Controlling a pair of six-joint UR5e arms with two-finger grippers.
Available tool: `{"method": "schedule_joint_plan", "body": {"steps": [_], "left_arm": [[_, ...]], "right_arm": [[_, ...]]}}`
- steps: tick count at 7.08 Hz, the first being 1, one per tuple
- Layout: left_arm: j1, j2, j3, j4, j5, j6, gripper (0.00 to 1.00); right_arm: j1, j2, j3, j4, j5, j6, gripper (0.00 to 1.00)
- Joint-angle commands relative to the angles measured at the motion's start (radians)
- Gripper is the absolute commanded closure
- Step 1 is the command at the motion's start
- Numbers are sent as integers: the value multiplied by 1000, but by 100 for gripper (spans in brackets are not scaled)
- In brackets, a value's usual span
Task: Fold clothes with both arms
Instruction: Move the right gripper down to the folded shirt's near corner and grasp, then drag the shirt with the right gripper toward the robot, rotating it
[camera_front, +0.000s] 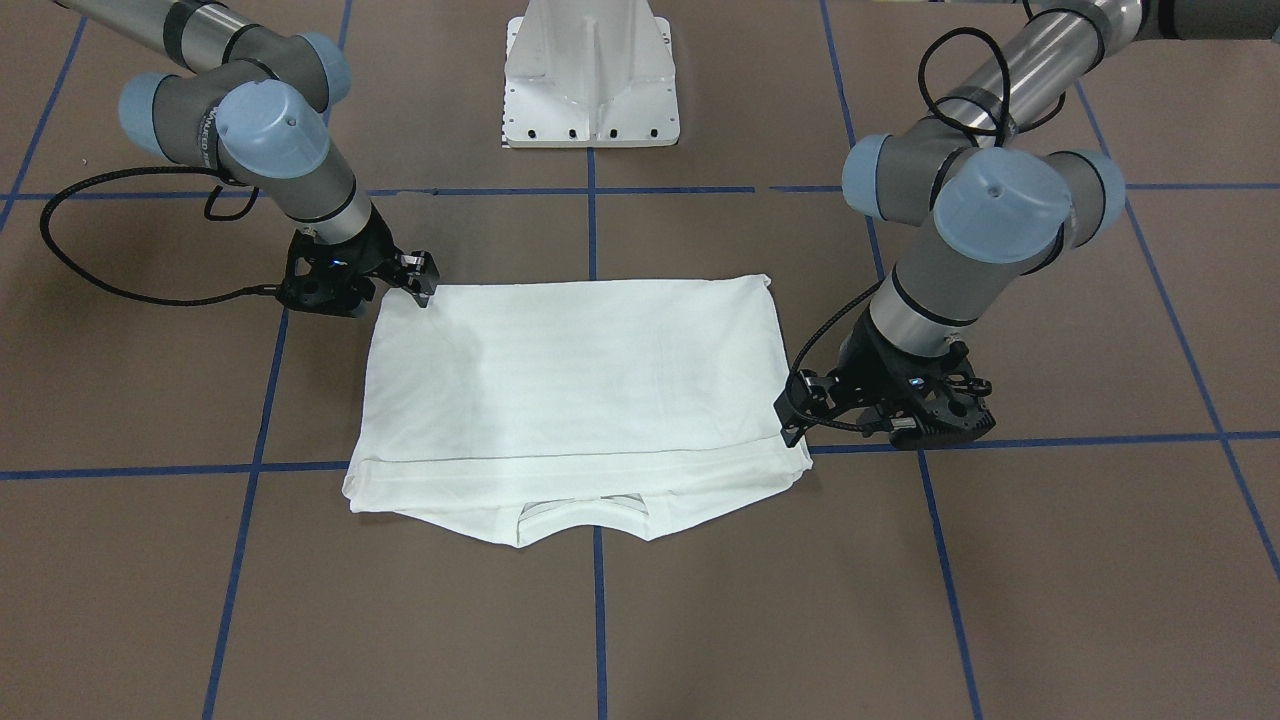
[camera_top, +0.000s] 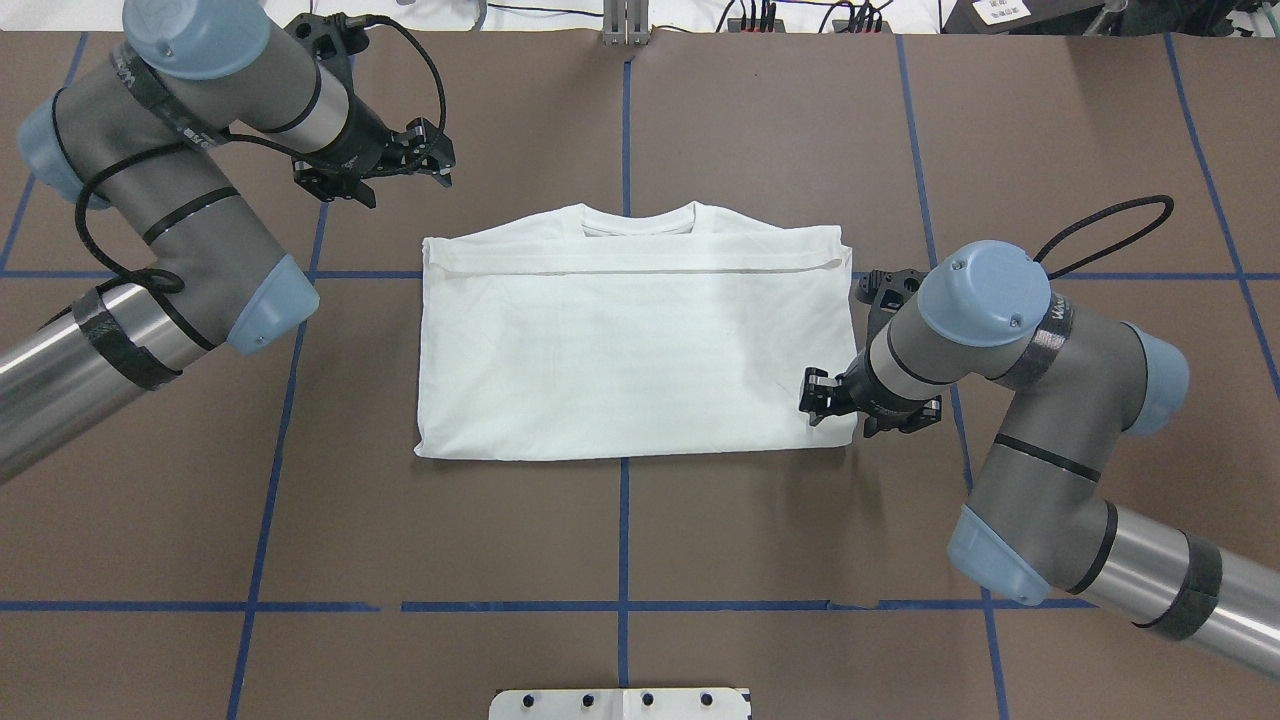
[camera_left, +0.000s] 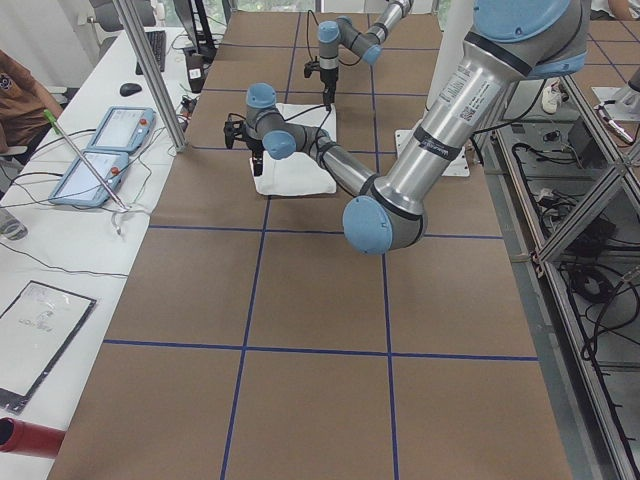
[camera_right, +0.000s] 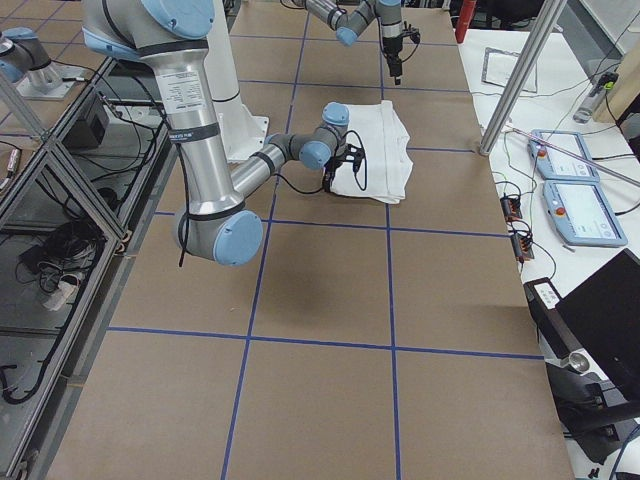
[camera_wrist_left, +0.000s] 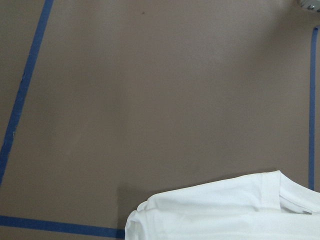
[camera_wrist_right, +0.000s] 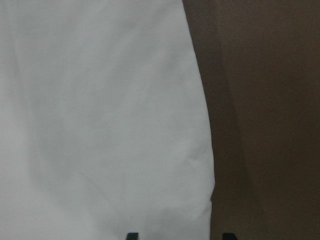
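The white pedestal (camera_top: 620, 703), closest to the overhead lens, anchors a brown table (camera_top: 300, 520) crossed by blue tape lines (camera_top: 624, 520). The white shirt (camera_top: 630, 350) lies flat straight out in front of the pedestal and centred on it. It is folded into a broad rectangle, with its ribbed collar (camera_top: 637, 218) on the edge farthest from the pedestal and a folded-over hem running just short of that collar.

The right arm (camera_top: 1000, 400) bends down to the shirt corner nearest the pedestal on the robot's right. The right gripper (camera_top: 810, 397) sits low there with its jaws spread. In the wrist view one fingertip (camera_wrist_right: 131, 235) is over the cloth and the other is over bare table past the shirt's edge. It grasps nothing, and whether the tips touch the fabric cannot be told.

The left arm (camera_top: 190, 200) reaches past the shirt on the robot's left, on the side away from the pedestal. The left gripper (camera_top: 443, 168) hangs just off the far collar-side corner, apart from the cloth. Its jaws look parted and empty.
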Motion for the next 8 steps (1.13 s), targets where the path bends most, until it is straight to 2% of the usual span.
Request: {"method": "schedule_joint_plan", "body": {"steps": [1,2,4,5,6,8], "left_arm": [[2,0,1,-1,1,1,5],[2,0,3,-3,-1,1,5],[2,-4,0,-1,-1,1,5],[2,-4,-5,0,1,0,5],[2,-6,-11,0,1,0,5],[2,-1,-22,0,13,0,5]], "right_arm": [[-6,0,-4,-5,1,1,91],[-1,-5,1,-8,1,1,100],[16,-57,36,-9,11,0,100],[14,-159,129,-8,11,0,100],[-24,-245,237,-11,14,1,100],[-202,-287,315,-40,24,56,100]]}}
